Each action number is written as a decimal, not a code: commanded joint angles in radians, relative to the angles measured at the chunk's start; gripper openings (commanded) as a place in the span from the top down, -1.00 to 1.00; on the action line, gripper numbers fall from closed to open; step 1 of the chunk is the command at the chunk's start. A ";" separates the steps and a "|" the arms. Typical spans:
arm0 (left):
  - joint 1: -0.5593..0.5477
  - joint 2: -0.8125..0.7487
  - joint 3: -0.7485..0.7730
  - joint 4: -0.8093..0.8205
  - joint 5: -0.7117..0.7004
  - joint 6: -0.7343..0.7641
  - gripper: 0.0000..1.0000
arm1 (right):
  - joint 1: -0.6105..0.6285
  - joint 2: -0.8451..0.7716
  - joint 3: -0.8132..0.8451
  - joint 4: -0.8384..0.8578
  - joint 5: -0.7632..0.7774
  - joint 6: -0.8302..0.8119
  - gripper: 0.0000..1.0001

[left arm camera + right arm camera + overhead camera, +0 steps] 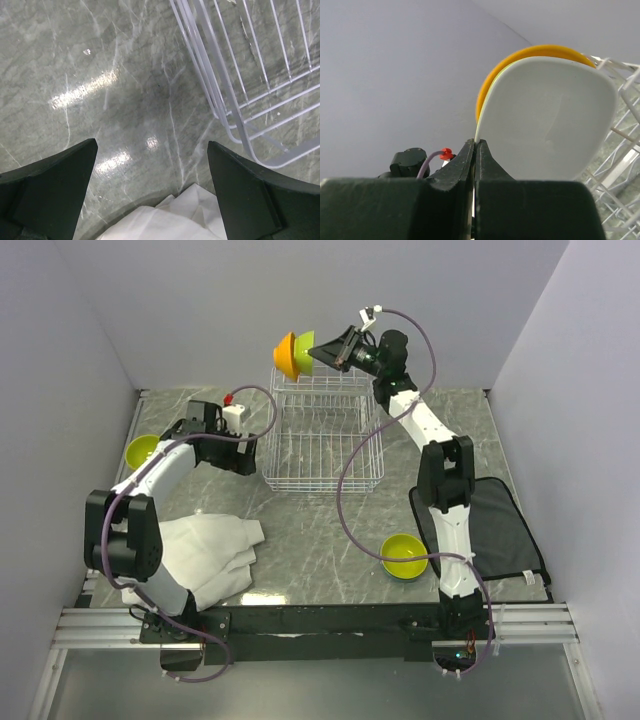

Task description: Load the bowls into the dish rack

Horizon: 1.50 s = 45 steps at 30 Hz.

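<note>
The white wire dish rack (325,440) stands mid-table. At its far end my right gripper (322,355) is shut on the rim of a lime bowl (305,350) held on edge. In the right wrist view that bowl (550,120) shows a pale white inside, its rim pinched in the gripper (475,144). An orange bowl (285,355) stands right behind it, also on edge (535,51); whether it rests on the prongs I cannot tell. Two more lime bowls lie on the table, one far left (141,449), one front right (405,556). My left gripper (243,455) hangs open and empty left of the rack (152,142).
A crumpled white cloth (215,550) lies at the front left, its edge under the left gripper (165,220). A black mat (490,525) covers the right side. The rack's corner wires (240,100) run just right of the left fingers. Grey walls close in three sides.
</note>
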 commanded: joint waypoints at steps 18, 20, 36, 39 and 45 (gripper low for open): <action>-0.058 0.061 0.102 0.009 -0.052 0.030 -0.99 | -0.035 -0.028 0.009 0.034 0.036 0.011 0.10; -0.058 0.037 0.089 0.014 -0.057 0.031 -0.99 | -0.041 -0.062 -0.008 0.010 0.039 -0.012 0.03; -0.031 -0.321 -0.105 0.043 -0.039 0.039 -0.99 | -0.067 -0.682 -0.420 -0.607 0.241 -0.869 -0.32; -0.020 -0.434 -0.183 0.062 -0.026 0.045 -0.99 | -0.056 -0.855 -0.572 -0.728 0.339 -1.004 -0.36; 0.015 -0.622 -0.318 0.072 0.015 0.027 -0.99 | 0.034 -1.179 -0.874 -0.891 0.564 -1.297 -0.30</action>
